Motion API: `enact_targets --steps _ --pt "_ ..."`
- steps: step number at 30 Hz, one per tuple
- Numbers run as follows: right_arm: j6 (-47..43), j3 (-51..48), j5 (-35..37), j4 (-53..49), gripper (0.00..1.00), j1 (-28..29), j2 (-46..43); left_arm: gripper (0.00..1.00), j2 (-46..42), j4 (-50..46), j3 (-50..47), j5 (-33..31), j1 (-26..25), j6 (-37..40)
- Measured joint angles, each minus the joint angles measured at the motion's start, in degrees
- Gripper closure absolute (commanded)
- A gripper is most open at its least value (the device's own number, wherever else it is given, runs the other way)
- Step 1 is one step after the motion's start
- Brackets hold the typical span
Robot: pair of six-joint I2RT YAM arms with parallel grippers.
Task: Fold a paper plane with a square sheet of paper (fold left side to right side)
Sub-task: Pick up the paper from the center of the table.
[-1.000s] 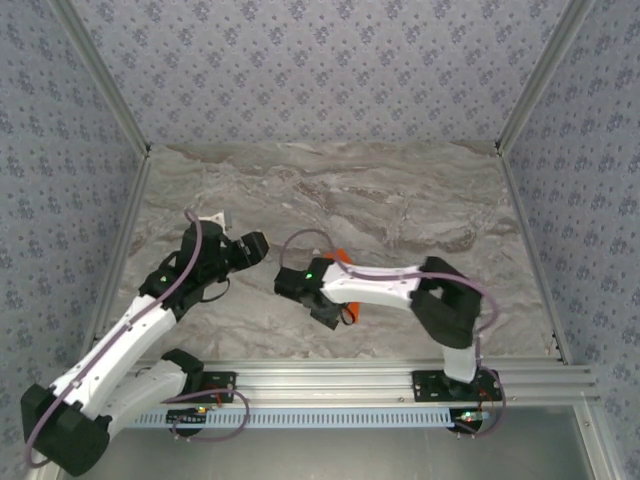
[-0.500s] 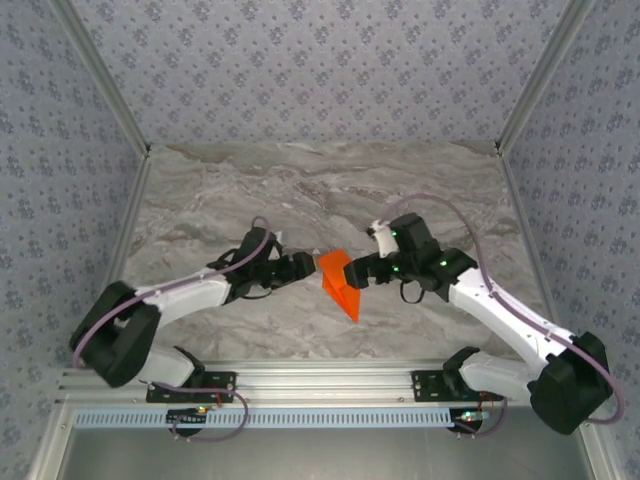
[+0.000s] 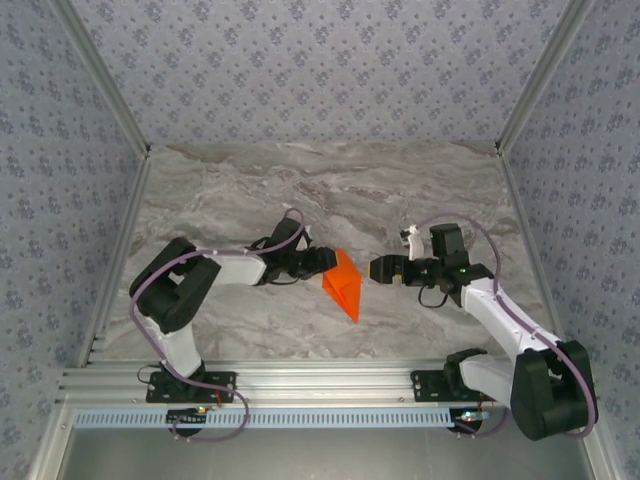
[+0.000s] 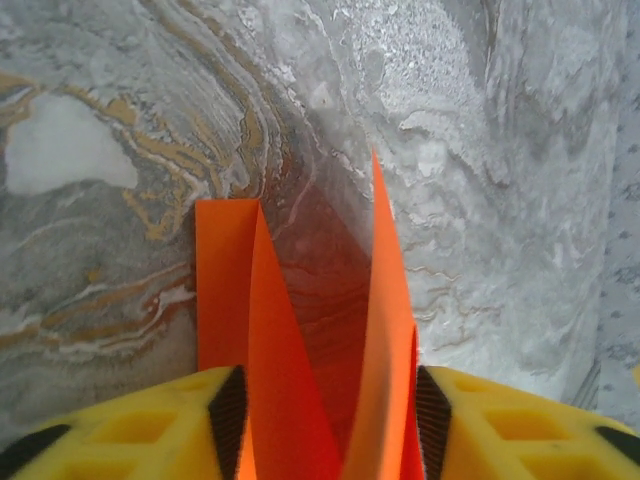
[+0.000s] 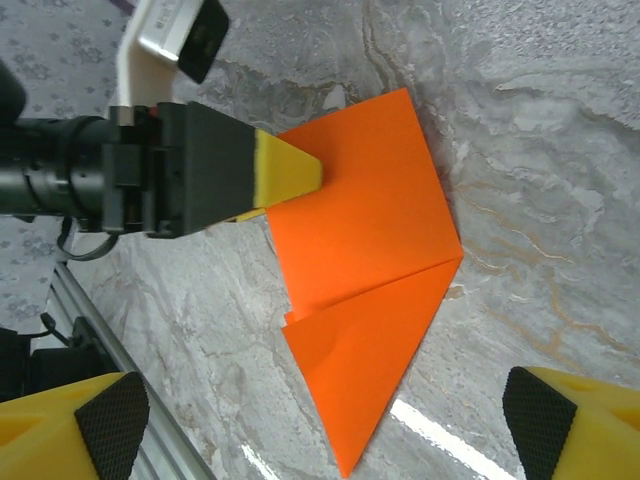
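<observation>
Nearest to us runs the metal rail (image 3: 330, 378) that carries both arm bases. Just beyond it, on the marble counter (image 3: 250, 330), sits the orange paper (image 3: 343, 285). It is folded to a kite-like shape, with its sharp tip pointing toward the rail and its wider end farther away. The left claw (image 3: 322, 262) meets the paper from the left at the wider end. In its wrist view two folds of the paper stand up between its black pads (image 4: 228, 410), and the jaws are about half closed around them; whether they pinch the paper we cannot tell. The right claw (image 3: 380, 269) is just beside the right edge of the paper and apart from it, with its yellow fingers (image 5: 610, 420) spread wide and holding nothing. Behind both claws the counter goes on to the patterned wall (image 3: 320, 70).
</observation>
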Motion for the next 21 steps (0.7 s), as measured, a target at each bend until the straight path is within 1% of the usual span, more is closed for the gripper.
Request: enact_targets --steps 2,4,7,11,18,21 --pt "-0.04 -0.17 -1.01 0.48 0.06 -0.24 0.00 0.76 0.42 0.35 0.00 0.22 0.00 0.48" --pt "-0.20 -0.44 -1.95 1.03 0.05 -0.74 0.13 0.85 0.46 0.79 0.00 0.42 0.00 1.01" --pt "-0.15 -1.14 -4.44 3.39 0.05 -2.32 1.44 0.93 0.26 1.70 -0.11 0.76 0.24 2.38" --pt "-0.17 -1.33 -7.91 6.34 0.06 -3.08 5.66 0.97 -2.56 3.93 -2.84 2.80 1.42 4.57" --pt "0.83 -0.90 -12.20 13.73 0.23 -2.73 14.40 0.99 -11.15 8.07 -7.76 8.87 3.78 8.48" --pt "1.75 0.26 -14.16 17.77 0.30 -1.53 18.86 0.99 -12.98 9.62 -8.44 11.54 4.15 9.57"
